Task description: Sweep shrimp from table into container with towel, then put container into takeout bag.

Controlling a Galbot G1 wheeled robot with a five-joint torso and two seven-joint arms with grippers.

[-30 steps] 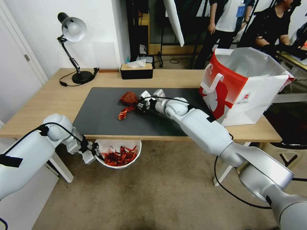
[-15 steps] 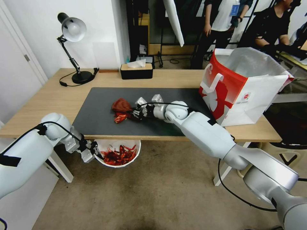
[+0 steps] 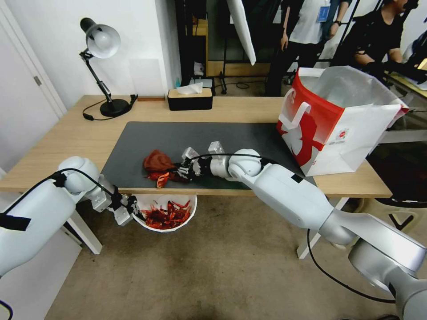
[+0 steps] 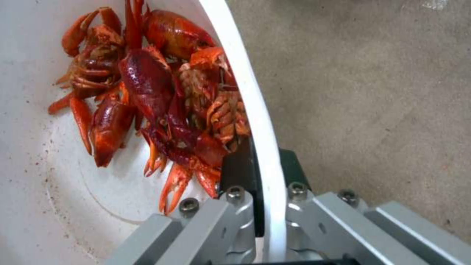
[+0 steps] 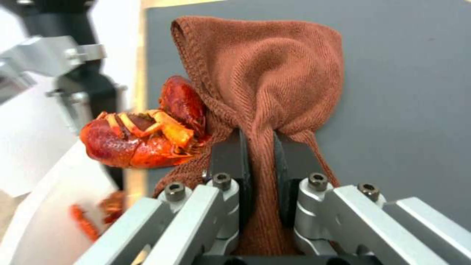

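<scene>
From the head view, the right gripper [image 3: 181,168] pinches the towel [image 3: 156,160] on the table [image 3: 66,133] near its front edge, shrimp [image 3: 161,178] against the cloth; below that edge the left gripper [image 3: 132,214] holds the container [image 3: 184,218], and the takeout bag [image 3: 338,120] stands at the table's right end. The left wrist view shows its fingers [image 4: 239,167] clamped across the container's rim [image 4: 255,110], shrimp heaped inside. The right wrist view shows fingers [image 5: 228,158] squeezing the bunched towel, one shrimp just beside.

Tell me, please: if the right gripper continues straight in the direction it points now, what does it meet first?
Probably the rest of the towel that the right gripper pinches; depth is unclear.
</scene>
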